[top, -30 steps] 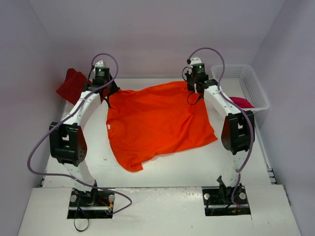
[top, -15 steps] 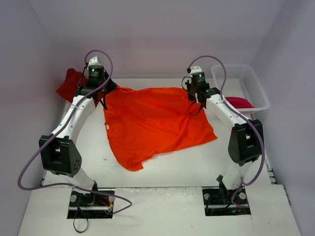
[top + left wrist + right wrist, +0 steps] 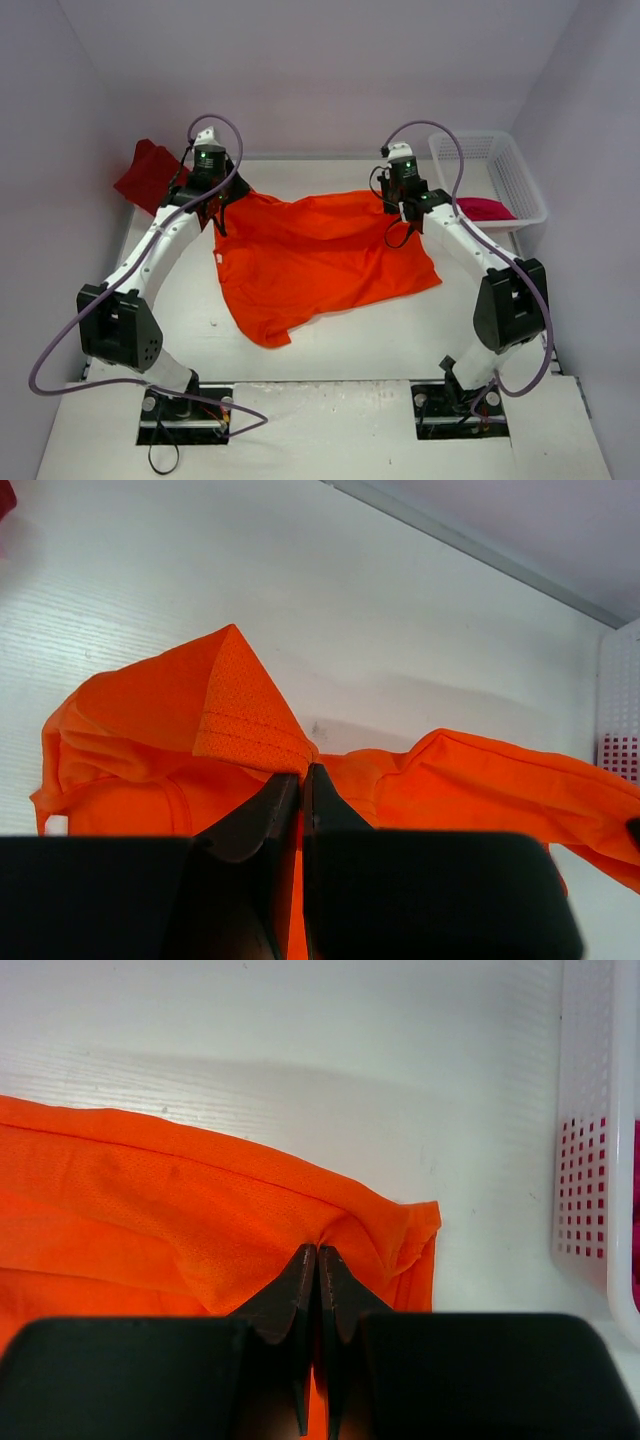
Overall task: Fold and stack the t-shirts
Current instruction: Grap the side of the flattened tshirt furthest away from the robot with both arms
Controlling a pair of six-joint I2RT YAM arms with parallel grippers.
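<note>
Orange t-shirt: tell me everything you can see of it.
The orange t-shirt is bright, fine-mesh cloth. Its near part lies unfolded on the white table, wrinkled, while both grippers hold its far part up off the table. At its far edge, the left gripper and right gripper are each shut on a corner, bunching the cloth there. One sleeve juts out at the near left.

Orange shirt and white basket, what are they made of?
The orange t-shirt looks like soft, matte knit cloth: tiny mesh holes show up close, and it wrinkles and folds. The white basket looks like stiff plastic, probably moulded: smooth walls with neat rows of square holes.
</note>
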